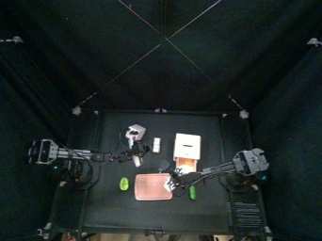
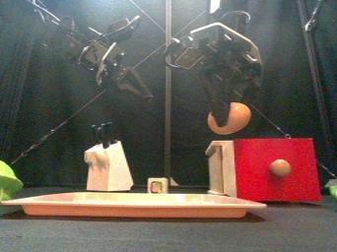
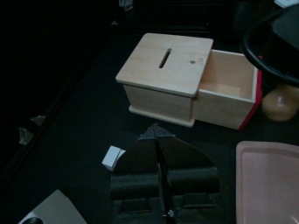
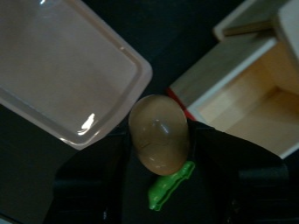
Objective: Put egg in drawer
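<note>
Right end effector (image 2: 232, 110) holds the egg (image 2: 230, 118) aloft, just in front of the open drawer (image 3: 228, 86). Lowering and release remain. Left end effector (image 3: 165, 162), apparently closed, hangs apart over the surface (image 3: 70, 131).

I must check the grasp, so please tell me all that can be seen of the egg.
The egg is smooth, brownish-tan and slightly glossy, with no visible crack. The right gripper holds it in the air, shut on it. In the front view it hangs higher than the drawer, whose red-fronted sliding part is pulled out. It touches nothing but the gripper. In the left wrist view it shows beside the open drawer's red end.
</note>
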`<state>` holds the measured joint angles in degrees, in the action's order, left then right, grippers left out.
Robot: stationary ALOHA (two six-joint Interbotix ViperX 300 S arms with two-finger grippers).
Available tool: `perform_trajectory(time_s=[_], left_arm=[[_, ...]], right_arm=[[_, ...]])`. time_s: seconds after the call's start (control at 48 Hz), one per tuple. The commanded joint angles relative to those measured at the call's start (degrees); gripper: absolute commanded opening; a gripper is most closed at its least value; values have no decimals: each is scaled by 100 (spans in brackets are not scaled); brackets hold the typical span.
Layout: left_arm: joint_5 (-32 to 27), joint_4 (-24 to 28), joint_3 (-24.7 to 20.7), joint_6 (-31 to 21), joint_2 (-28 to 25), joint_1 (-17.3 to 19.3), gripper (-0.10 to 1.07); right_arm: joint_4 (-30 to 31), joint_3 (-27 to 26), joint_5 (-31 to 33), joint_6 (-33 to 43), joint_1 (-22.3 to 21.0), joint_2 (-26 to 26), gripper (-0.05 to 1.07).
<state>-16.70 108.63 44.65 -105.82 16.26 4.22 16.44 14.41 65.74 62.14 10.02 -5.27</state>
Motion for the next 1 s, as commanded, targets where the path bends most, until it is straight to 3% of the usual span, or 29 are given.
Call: perform_trajectory(time_s=[0.0,0.333,0.979], left_arm=[[-26,9,-70,0,70,-9,9],[-26,0,-62,0,70,26,9],[-26,0,-44,0,70,26,9]], right_arm=[[18,149,44,0,-149,439,71],[-26,905,53,9,-554,642,72],[633,809,888,-18,-686,457,72]])
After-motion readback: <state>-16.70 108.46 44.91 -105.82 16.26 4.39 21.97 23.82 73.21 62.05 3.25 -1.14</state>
